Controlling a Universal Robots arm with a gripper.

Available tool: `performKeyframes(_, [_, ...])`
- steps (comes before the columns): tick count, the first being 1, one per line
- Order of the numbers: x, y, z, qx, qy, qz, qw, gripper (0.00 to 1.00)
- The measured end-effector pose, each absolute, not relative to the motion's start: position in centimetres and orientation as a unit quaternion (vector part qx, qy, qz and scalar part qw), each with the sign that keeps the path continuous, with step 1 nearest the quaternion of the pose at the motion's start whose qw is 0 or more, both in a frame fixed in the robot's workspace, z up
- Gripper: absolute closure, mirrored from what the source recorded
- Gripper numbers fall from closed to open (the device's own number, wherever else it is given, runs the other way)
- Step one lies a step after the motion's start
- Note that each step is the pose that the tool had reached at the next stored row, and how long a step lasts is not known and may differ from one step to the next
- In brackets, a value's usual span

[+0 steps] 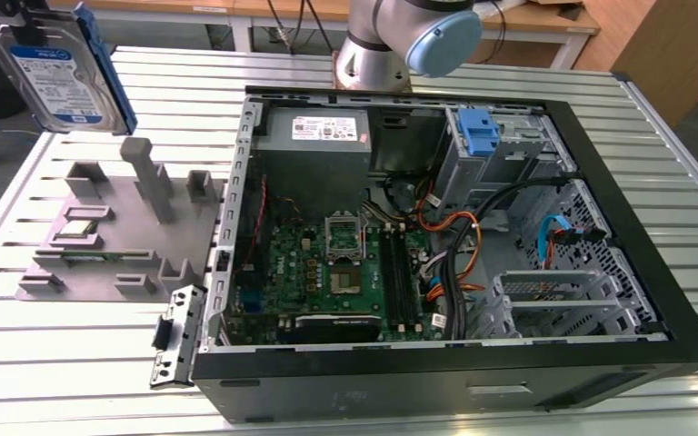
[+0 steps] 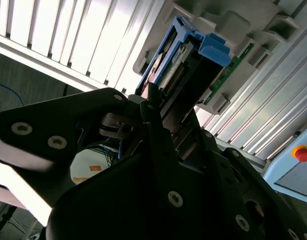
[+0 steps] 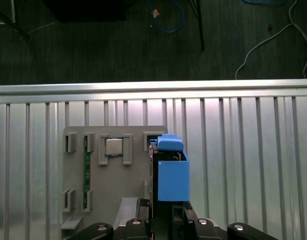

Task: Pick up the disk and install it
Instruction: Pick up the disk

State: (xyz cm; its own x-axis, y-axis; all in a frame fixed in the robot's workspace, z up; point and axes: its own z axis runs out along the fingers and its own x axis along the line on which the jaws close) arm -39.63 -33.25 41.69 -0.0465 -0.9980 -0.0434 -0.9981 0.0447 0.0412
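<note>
Judging from my screens, the pick-up is done and the install is not. The open computer case (image 1: 446,381) spans the exterior view's centre and right, and a grey parts holder (image 1: 131,241) lies at middle left. The disk (image 1: 61,64) hangs at upper left, clear above the holder. In the first wrist view my gripper (image 3: 165,216) is closed tight on it. Installing calls for squaring its blue rails to a bay. I can't read the writing on its white-and-blue label (image 1: 64,86).
</note>
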Motion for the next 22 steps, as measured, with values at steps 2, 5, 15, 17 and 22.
performKeyframes(2, [-39.6,-33.2,41.7,-0.69,0.723,0.03,0.002,0.65])
performKeyframes(5, [-39.6,-33.3,41.8,-0.69,0.723,0.03,0.002,0.65])
performKeyframes(15, [-39.6,-33.3,42.7,-0.69,0.723,0.03,0.002,0.65])
performKeyframes(17, [-39.6,-33.2,42.9,-0.69,0.723,0.03,0.002,0.65])
performKeyframes(22, [-39.6,-33.3,43.6,-0.69,0.723,0.03,0.002,0.65])
